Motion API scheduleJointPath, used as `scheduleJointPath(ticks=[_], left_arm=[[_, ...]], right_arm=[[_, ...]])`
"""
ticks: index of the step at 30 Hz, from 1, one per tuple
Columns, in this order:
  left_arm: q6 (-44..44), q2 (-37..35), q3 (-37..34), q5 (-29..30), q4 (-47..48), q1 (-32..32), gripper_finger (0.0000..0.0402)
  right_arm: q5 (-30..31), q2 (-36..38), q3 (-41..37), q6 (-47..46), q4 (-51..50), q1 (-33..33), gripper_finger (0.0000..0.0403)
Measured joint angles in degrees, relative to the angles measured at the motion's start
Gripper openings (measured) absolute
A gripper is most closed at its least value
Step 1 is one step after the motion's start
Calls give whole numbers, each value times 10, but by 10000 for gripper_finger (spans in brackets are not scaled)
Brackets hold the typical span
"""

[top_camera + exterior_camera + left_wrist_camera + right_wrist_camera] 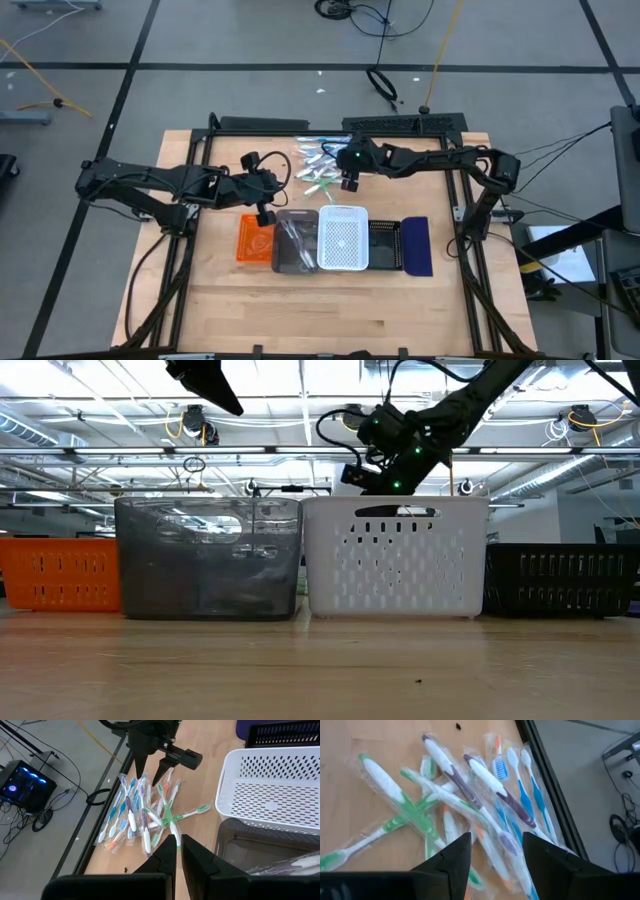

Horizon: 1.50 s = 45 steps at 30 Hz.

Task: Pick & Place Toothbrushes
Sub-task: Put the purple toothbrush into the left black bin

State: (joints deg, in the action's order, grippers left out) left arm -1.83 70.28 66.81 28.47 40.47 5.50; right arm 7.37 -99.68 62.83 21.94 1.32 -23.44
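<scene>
Counter (330, 300): pale wood, carrying a row of trays at mid-depth. In the high view, left to right: orange tray (253, 240), grey translucent tray (295, 241), white perforated tray (343, 239), black tray (385, 245), navy tray (417, 246). All sit side by side, touching or nearly so.

Grey translucent tray holds some wrapped items; left wrist view shows clear wrapping at its edge, contents not identifiable.

Left gripper (178, 851): hangs over the far rim of the grey tray, pointed toward the pile. Jaws nearly closed, thin gap between them, nothing held.

Right gripper (492, 854): poised directly above the pile at the far side of the counter, near the frame rail. Jaws spread apart, empty, tips just above the wrappers.

Toothbrushes (470, 795): loose heap on the counter beyond the white tray, each in a clear wrapper, overlapping and crossing. Colours seen: green-and-white, blue, purple-and-white, some orange accents. One green brush (187, 813) sticks out toward the white tray.
</scene>
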Motion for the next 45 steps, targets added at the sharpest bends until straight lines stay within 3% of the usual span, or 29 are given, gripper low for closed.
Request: scheduleJointPath(ticks=[9, 12, 26, 42, 45], left_arm=[[0, 0, 0, 0, -1, 0, 26], [0, 0, 0, 0, -2, 0, 26], [1, 0, 0, 0, -2, 0, 26], [0, 0, 0, 0, -3, 0, 26], [0, 0, 0, 0, -3, 0, 26]], right_arm=[[2, -35, 0, 35, 38, -10, 171], [31, -42, -2, 52, 48, -13, 171], [-13, -57, -1, 63, 52, -29, 171], [-19, -101, 0, 71, 70, -32, 151], [-13, -100, -1, 62, 71, -32, 131]])
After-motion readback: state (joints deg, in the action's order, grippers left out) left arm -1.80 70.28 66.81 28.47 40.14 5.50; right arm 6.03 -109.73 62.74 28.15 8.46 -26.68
